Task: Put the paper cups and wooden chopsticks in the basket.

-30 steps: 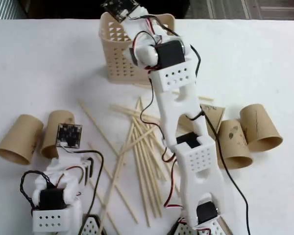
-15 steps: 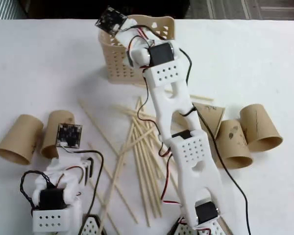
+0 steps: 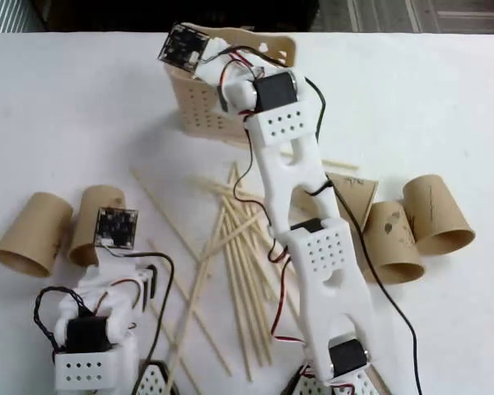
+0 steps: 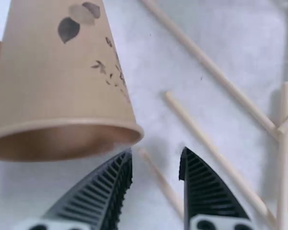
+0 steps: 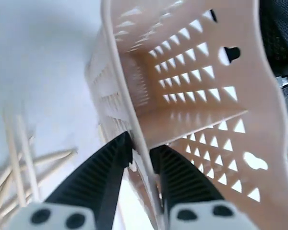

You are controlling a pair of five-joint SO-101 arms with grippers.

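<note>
The beige lattice basket [image 3: 196, 111] stands at the back of the table. My right gripper [image 5: 141, 148] straddles the basket [image 5: 192, 96] at its rim, one finger inside and one outside, shut on the wall. Wooden chopsticks [image 3: 239, 247] lie scattered mid-table. Two paper cups [image 3: 33, 233] lie on their sides at the left and three more paper cups [image 3: 436, 212] at the right. My left gripper [image 4: 156, 167] hangs open low over the table, a chopstick [image 4: 158, 182] between its fingers and a cup [image 4: 57, 81] just beside one fingertip.
The right arm [image 3: 313, 239] stretches over the chopstick pile toward the basket. The left arm [image 3: 95, 329] stays near the table's front edge by the two left cups. White table [image 3: 428, 107] lies open at the back right.
The right arm's wrist has swung left at the basket's rim. The basket has tipped and shifted slightly with it. The left arm has not moved.
</note>
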